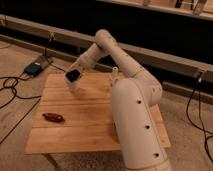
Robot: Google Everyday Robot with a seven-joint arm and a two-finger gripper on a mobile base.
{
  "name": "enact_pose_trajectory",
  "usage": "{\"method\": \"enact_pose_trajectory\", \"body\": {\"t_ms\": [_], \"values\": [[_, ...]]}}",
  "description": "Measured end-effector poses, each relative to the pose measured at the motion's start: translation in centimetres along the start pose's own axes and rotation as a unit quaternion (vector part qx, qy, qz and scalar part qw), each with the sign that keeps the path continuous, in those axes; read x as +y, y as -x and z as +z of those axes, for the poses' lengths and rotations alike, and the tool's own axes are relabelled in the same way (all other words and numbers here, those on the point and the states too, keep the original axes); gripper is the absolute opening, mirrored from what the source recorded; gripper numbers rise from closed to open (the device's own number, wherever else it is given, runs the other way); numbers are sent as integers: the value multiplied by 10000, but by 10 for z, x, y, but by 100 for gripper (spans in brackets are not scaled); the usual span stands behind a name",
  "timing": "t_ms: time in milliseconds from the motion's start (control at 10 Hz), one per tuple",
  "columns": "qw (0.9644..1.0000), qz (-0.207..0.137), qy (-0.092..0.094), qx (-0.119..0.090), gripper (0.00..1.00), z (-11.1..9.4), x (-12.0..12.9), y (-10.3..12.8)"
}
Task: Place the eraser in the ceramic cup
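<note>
One small black blocky eraser (73, 75) sits at the gripper (75, 82) over the far-left corner of the wooden table (95, 122); long axis and grip unclear.

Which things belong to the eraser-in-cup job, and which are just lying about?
Job: gripper over the table's far left; dark lump at it, perhaps the eraser; pale upright thing at the far edge, perhaps the ceramic cup.
Lying about: red-brown item, front left; blue box on the floor.
</note>
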Motion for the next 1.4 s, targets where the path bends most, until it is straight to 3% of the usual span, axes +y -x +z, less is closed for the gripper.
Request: {"method": "enact_pose_trajectory", "body": {"t_ms": [400, 600, 1400], "values": [[9983, 106, 467, 319, 0, 4, 20, 0], [9972, 110, 578, 466, 0, 13, 26, 2], [9940, 133, 694, 836, 0, 45, 34, 11]]}}
